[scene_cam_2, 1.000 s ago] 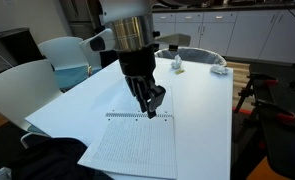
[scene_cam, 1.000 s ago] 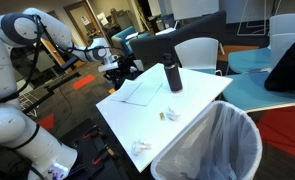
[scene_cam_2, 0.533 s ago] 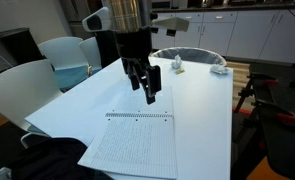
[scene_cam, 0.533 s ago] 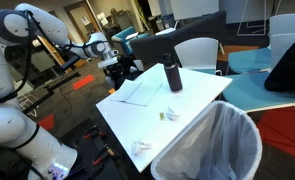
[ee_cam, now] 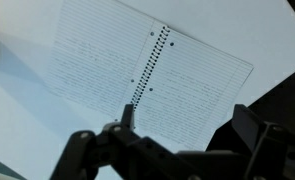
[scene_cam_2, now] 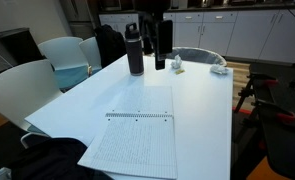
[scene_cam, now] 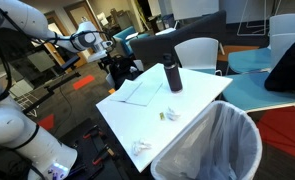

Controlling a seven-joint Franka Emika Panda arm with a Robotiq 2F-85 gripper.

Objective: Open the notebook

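Observation:
The notebook [scene_cam_2: 137,145] lies open and flat on the white table [scene_cam_2: 202,110], its lined white pages facing up. It also shows as a pale sheet in an exterior view [scene_cam: 139,92]. In the wrist view the notebook [ee_cam: 97,60] has its black spiral running down the middle. My gripper [scene_cam_2: 159,60] hangs high above the table's far end, well clear of the notebook and the black bottle [scene_cam_2: 134,52]. In the wrist view the gripper [ee_cam: 187,120] is open, with nothing between its two dark fingers [ee_cam: 127,115].
The black bottle [scene_cam: 173,75] stands at the table's far side. Crumpled white paper [scene_cam: 141,147] lies by one corner, and a small object [scene_cam: 171,113] lies near the edge. A lined trash bin [scene_cam: 212,145] stands against the table. White chairs [scene_cam_2: 22,90] stand alongside.
The gripper has risen from just above the notebook's spiral edge and moved a little to the side. Its jaws have spread apart. The notebook has not moved.

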